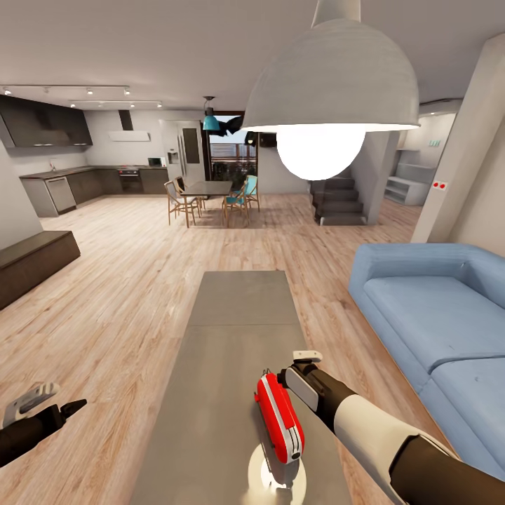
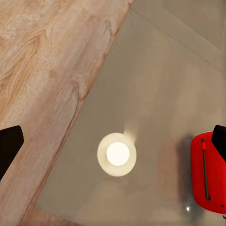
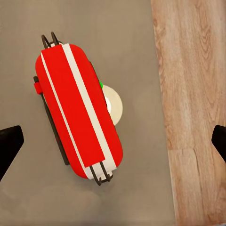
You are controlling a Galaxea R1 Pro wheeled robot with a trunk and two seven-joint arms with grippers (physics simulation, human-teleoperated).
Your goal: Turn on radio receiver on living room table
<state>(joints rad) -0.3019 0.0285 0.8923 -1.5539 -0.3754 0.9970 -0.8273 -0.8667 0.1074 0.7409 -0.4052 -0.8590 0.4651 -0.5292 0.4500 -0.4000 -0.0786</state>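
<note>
While reaching: the right gripper (image 1: pixel 300 367), fingers spread wide, is hovering just above the radio receiver (image 1: pixel 279 417).
Radio: standing on the table (image 1: pixel 231 351) near its edge.
Advice: lowering squarely onto its switch should be working best.
Left gripper (image 1: pixel 59 403): idling open over the floor (image 1: pixel 119 301).

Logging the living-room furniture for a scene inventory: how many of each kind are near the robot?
Grey table: 1
Red radio receiver: 1
Blue sofa: 1
Dark brown bench: 1
White pendant lamp: 1
Total: 5

The radio receiver (image 2: pixel 208 172) is cut off by the left wrist view's edge, its face hidden.
</note>
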